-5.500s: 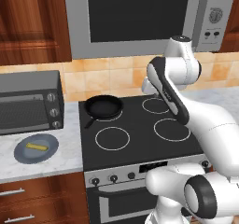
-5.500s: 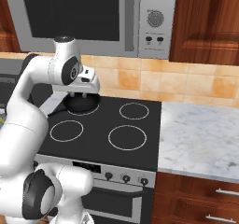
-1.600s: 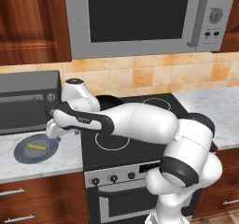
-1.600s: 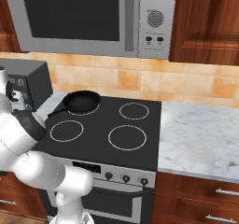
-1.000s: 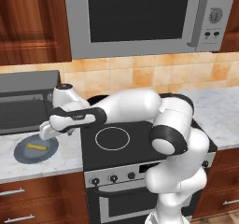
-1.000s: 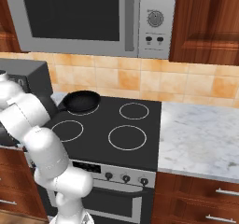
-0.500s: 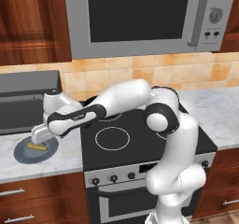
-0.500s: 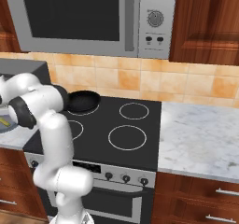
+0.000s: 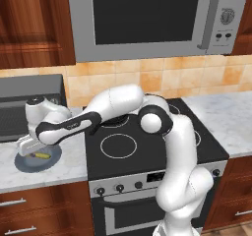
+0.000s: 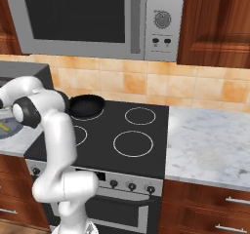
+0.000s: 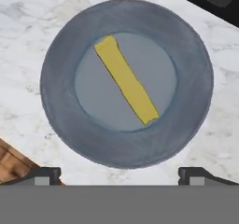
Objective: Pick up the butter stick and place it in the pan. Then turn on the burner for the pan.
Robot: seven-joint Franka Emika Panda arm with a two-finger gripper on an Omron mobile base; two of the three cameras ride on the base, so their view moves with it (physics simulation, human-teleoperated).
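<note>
on the plate (image 11: 65, 125), hand view shows butter stick (image 11: 126, 86) whole

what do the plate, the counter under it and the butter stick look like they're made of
Plate: looks like matte glazed ceramic or stoneware, blue-grey with a darker raised rim and no gloss.
Counter: looks like polished marble or stone, white with grey and tan veining.
Butter stick: flat opaque yellow bar without a wrapper; it reads as soft butter, though the render leaves texture open.
</note>
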